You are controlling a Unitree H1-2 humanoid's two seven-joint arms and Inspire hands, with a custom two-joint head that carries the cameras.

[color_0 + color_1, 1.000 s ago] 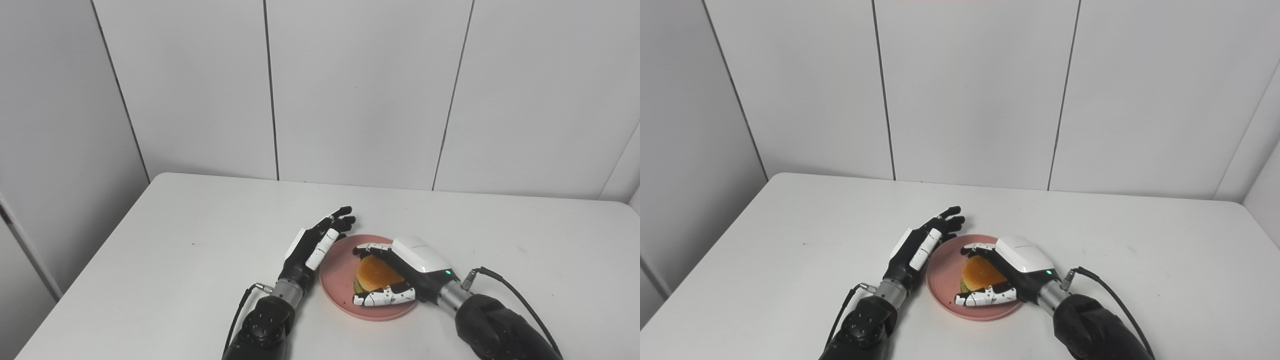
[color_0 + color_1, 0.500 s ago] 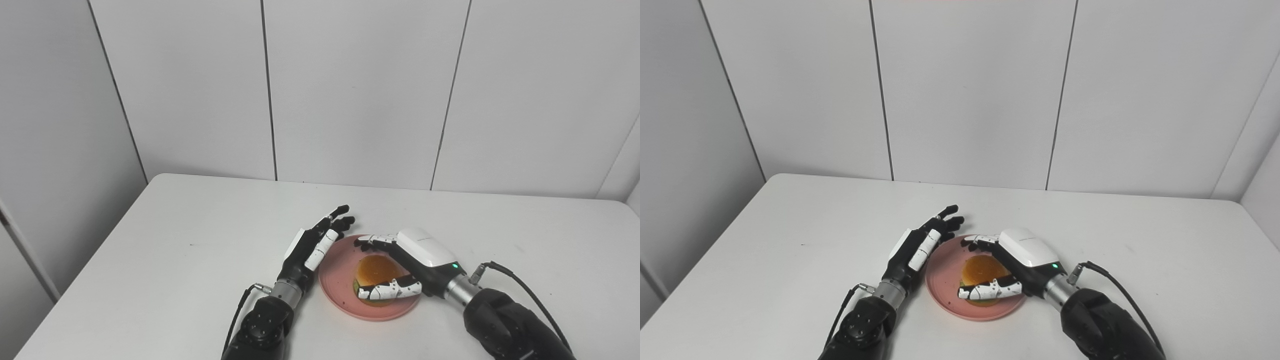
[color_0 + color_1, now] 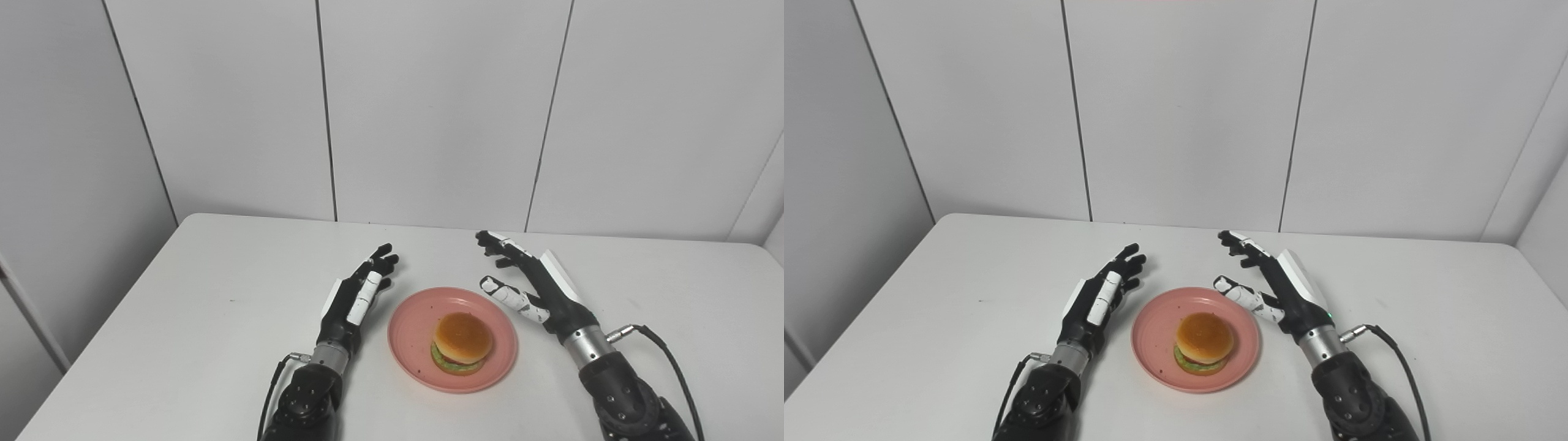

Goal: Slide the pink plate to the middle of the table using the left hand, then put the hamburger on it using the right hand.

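Hamburger (image 3: 462,342) sits on pink plate (image 3: 411,324), mid-table; left hand (image 3: 358,296), right hand (image 3: 531,283) flank it, fingers spread, empty. Risk: careless retreat nudging plate.

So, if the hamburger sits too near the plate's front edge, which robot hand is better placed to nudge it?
Probably the right robot hand: open, beside the pink plate, as near the hamburger as the open left robot hand, and it is the task's burger hand.

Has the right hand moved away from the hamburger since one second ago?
Yes. The right hand has let go and pulled back to the right of the pink plate; the hamburger rests alone.
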